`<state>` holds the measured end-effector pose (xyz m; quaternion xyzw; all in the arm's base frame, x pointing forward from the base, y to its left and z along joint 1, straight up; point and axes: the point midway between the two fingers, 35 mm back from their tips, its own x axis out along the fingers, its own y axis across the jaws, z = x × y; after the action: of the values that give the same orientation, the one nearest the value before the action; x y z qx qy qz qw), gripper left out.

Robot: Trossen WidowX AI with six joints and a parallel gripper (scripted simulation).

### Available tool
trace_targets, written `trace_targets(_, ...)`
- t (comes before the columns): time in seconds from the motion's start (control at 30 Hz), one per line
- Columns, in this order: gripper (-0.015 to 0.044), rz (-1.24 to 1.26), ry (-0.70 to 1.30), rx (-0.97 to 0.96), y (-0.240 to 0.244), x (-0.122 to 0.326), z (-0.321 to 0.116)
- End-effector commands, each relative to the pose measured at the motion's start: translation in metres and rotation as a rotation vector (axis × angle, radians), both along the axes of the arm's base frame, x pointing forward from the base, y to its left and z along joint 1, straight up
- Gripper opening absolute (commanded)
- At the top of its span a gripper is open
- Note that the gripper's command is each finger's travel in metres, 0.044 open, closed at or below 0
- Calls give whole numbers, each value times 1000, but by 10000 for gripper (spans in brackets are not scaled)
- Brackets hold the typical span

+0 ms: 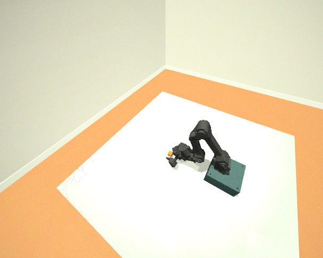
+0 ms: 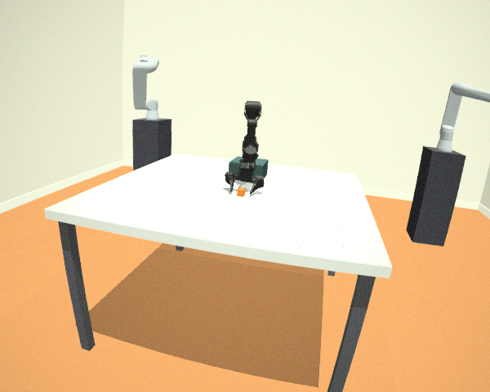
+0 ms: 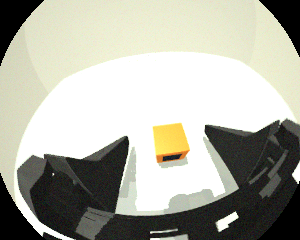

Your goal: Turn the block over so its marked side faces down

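Observation:
The small orange block (image 1: 170, 153) (image 2: 241, 192) (image 3: 170, 140) is at the white table (image 1: 123, 177) (image 2: 152, 215), in front of the arm. In the wrist view its plain side shows large on top. Its dark-marked side shows as a thin, foreshortened face turned toward the arm and seemingly partly downward. A shadow lies below that edge; whether the block rests flat or is tilted I cannot tell. My gripper (image 1: 169, 155) (image 2: 241, 193) (image 3: 166, 133) is open wide and low, with one finger on each side of the block. A gap shows on both sides in the wrist view.
The arm's teal base block (image 1: 225, 177) (image 2: 260, 167) stands on the table behind the gripper. Two grey arms (image 2: 140, 86) (image 2: 451, 109) stand on dark pedestals beyond the table, away from the block.

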<state>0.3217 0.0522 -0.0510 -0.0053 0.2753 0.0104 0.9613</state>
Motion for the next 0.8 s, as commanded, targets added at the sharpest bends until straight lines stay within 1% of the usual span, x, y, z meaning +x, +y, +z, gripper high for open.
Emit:
trace_targets(0.0, 440, 4, 62, 4, 4, 12, 9)
trace_targets(0.17, 440, 6, 209, 0, 5, 12, 26)
trace_targets(0.33, 440, 2, 357, 0, 2, -4, 57)
trace_targets(0.37, 440, 3, 345, 9, 2, -2, 70)
trace_targets(0.43, 440, 1, 389, 6, 1, -11, 74)
trace_targets(0.5, 440, -1, 428, 1, -1, -19, 75)
trace_targets(0.77, 440, -1, 432, 0, -1, -20, 75)
